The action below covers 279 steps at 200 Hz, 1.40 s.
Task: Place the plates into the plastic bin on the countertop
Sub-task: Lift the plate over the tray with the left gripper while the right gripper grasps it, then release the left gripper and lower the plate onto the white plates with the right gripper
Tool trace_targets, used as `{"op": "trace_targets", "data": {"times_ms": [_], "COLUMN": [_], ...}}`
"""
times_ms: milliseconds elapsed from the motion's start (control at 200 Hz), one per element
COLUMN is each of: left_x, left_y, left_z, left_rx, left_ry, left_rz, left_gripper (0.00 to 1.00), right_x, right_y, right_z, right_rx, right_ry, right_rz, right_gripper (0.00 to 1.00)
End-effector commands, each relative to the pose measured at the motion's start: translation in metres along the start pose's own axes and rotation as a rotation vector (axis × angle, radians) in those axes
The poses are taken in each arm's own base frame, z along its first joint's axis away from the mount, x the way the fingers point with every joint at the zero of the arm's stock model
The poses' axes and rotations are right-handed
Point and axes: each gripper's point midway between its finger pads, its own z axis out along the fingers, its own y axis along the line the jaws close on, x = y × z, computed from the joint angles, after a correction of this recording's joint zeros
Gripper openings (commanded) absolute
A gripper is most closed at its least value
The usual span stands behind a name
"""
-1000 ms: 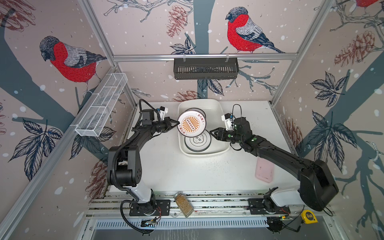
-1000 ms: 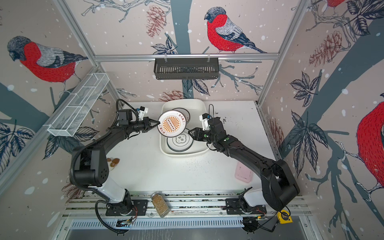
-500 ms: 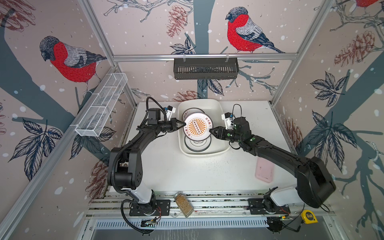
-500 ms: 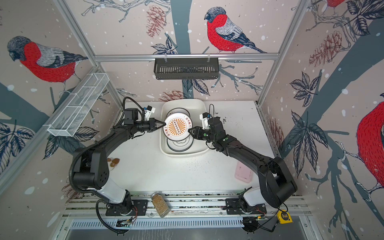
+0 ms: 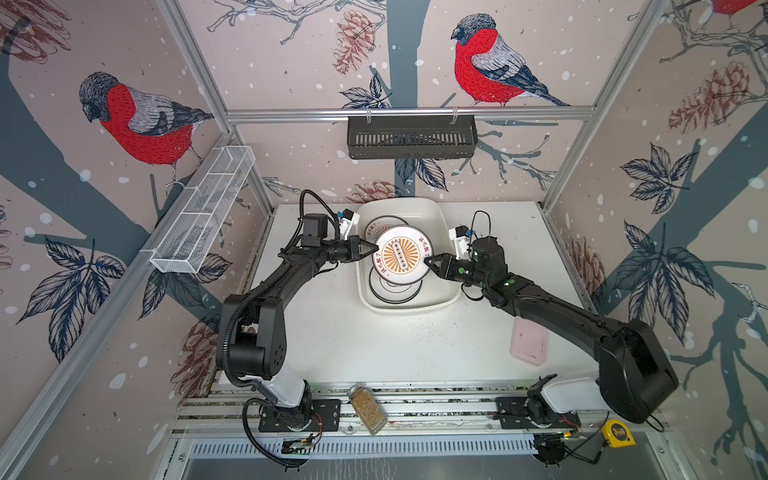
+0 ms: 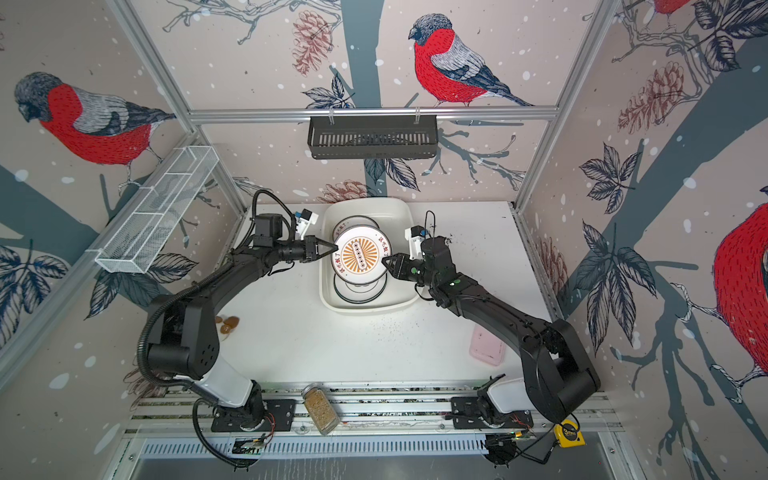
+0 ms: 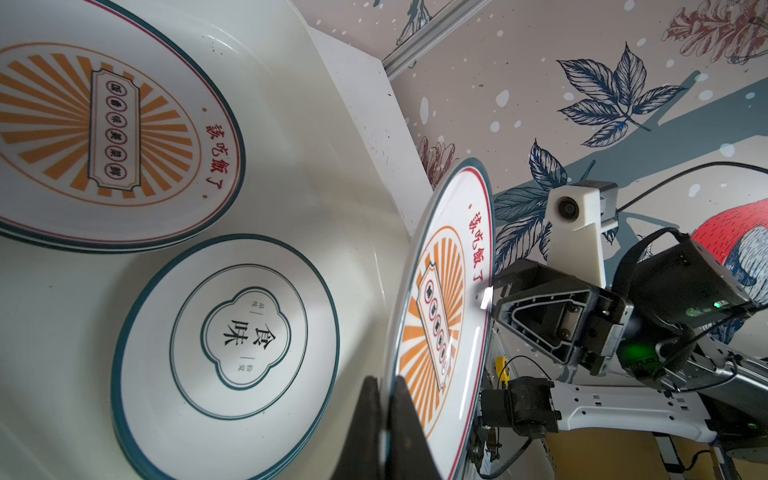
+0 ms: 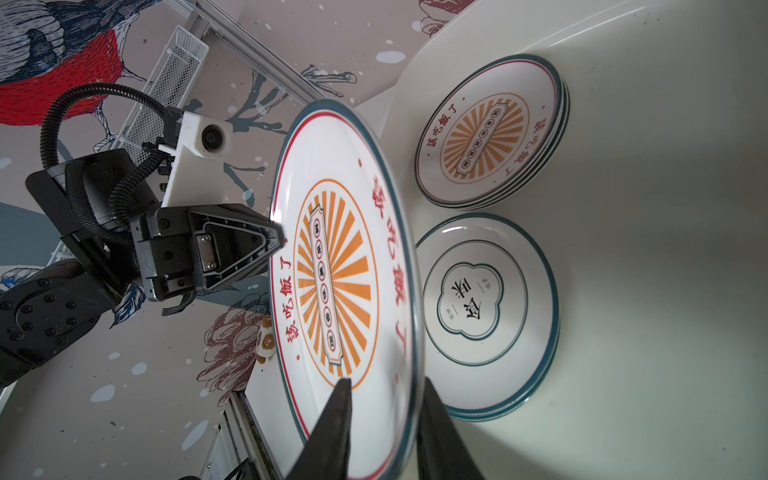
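A white plate with an orange sunburst centre (image 5: 401, 255) (image 6: 360, 254) hangs over the cream plastic bin (image 5: 440, 216) at the back of the countertop (image 5: 374, 340). My left gripper (image 5: 376, 250) (image 7: 386, 380) is shut on its left rim. At the opposite rim my right gripper (image 5: 426, 261) (image 8: 384, 382) stands open, one finger over the plate's face (image 8: 332, 282) and one under it, with a gap showing. Two plate stacks lie in the bin: sunburst ones (image 7: 104, 124) (image 8: 486, 133) at the back, cloud-emblem ones (image 7: 232, 332) (image 8: 486, 307) at the front, partly under the held plate.
A flat pink rectangle (image 5: 528, 343) lies under my right arm. A spice jar (image 5: 368, 409) and a yellow tape measure (image 5: 619, 433) sit on the front rails. Brown nuts (image 6: 228, 324) lie by the left arm's base. A wire basket (image 5: 203, 212) and a black rack (image 5: 411, 137) hang on the walls.
My left gripper has carried the sunburst plate rightward, further over the bin. My right gripper's jaws have narrowed around the plate's right rim.
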Motion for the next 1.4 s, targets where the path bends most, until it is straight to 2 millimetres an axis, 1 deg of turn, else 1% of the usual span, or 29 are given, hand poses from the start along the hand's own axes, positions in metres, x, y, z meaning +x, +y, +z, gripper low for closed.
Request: {"op": "trace_targets", "data": {"times_ms": [0, 175, 250, 425, 550, 595, 720, 800, 941, 1021, 1116, 1231, 1311, 1391], "left_x": [0.001, 0.002, 0.002, 0.001, 0.002, 0.002, 0.003, 0.001, -0.004, -0.010, -0.020, -0.034, -0.042, -0.045], "left_y": [-0.015, -0.020, -0.020, -0.022, -0.022, -0.022, -0.021, -0.022, -0.024, -0.023, -0.019, -0.014, -0.016, -0.019], "left_z": [0.000, 0.000, 0.000, -0.001, -0.001, -0.001, -0.001, -0.001, -0.005, -0.009, -0.021, -0.042, -0.060, -0.076], "left_rx": [0.067, 0.073, 0.067, 0.064, 0.065, 0.065, 0.062, 0.062, 0.028, -0.015, -0.105, -0.231, -0.311, -0.387], "left_ry": [0.018, 0.020, 0.017, 0.014, 0.015, 0.015, 0.016, 0.012, -0.003, -0.017, -0.042, -0.077, -0.107, -0.126], "left_rz": [0.035, 0.058, 0.064, 0.072, 0.071, 0.070, 0.068, 0.075, 0.113, 0.149, 0.204, 0.287, 0.352, 0.422], "left_gripper": [0.00, 0.00, 0.00, 0.00, 0.00, 0.00, 0.14, 0.29, 0.44, 0.51, 0.55, 0.57, 0.59, 0.60], "right_x": [-0.011, -0.011, -0.011, -0.012, -0.013, -0.013, -0.014, -0.015, -0.019, -0.022, -0.025, -0.027, -0.028, -0.029], "right_y": [0.011, 0.010, 0.009, 0.009, 0.012, 0.011, 0.012, 0.013, 0.012, 0.008, -0.001, -0.012, -0.016, -0.022], "right_z": [-0.003, -0.004, -0.004, -0.007, -0.009, -0.009, -0.010, -0.011, -0.016, -0.021, -0.027, -0.032, -0.033, -0.031], "right_rx": [-0.048, -0.051, -0.052, -0.055, -0.072, -0.074, -0.079, -0.079, -0.069, -0.053, -0.023, 0.006, 0.026, 0.055], "right_ry": [-0.044, -0.045, -0.047, -0.056, -0.060, -0.059, -0.060, -0.063, -0.071, -0.075, -0.076, -0.046, -0.025, -0.001], "right_rz": [-0.007, -0.001, 0.001, 0.004, 0.005, 0.007, 0.005, 0.003, -0.002, -0.003, 0.001, 0.013, 0.012, 0.003], "right_gripper": [0.25, 0.22, 0.16, 0.10, 0.04, 0.04, 0.03, 0.03, 0.03, 0.03, 0.03, 0.03, 0.03, 0.04]}}
